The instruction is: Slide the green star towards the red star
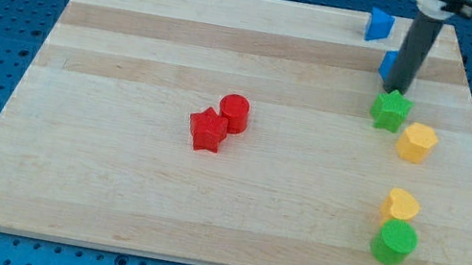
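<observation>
The green star (391, 110) lies at the view's right, on the wooden board (111, 179). The red star (207, 130) lies near the board's middle, well to the left of the green star, touching a red cylinder (234, 113) at its upper right. My tip (395, 90) is at the green star's top edge, touching it or just above it in the view. The rod rises from there to the view's top.
A blue block (380, 24) sits at the top right edge. Another blue block (388, 66) is partly hidden behind the rod. A yellow block (416, 142) lies just right of and below the green star. A yellow block (401, 205) and a green cylinder (394, 242) sit lower right.
</observation>
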Action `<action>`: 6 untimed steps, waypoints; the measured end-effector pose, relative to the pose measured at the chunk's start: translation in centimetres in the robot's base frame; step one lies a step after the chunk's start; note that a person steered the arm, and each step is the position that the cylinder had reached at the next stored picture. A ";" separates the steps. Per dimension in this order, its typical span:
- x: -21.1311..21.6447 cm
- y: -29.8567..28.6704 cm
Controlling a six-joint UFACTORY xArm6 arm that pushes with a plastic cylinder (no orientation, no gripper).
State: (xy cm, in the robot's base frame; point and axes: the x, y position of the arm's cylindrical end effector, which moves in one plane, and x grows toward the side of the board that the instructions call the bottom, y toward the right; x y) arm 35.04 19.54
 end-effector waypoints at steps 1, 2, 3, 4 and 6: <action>1.4 1.7; 3.3 -0.2; 5.6 -3.8; 6.9 -7.2; 11.5 -8.5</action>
State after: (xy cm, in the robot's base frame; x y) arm 46.50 11.03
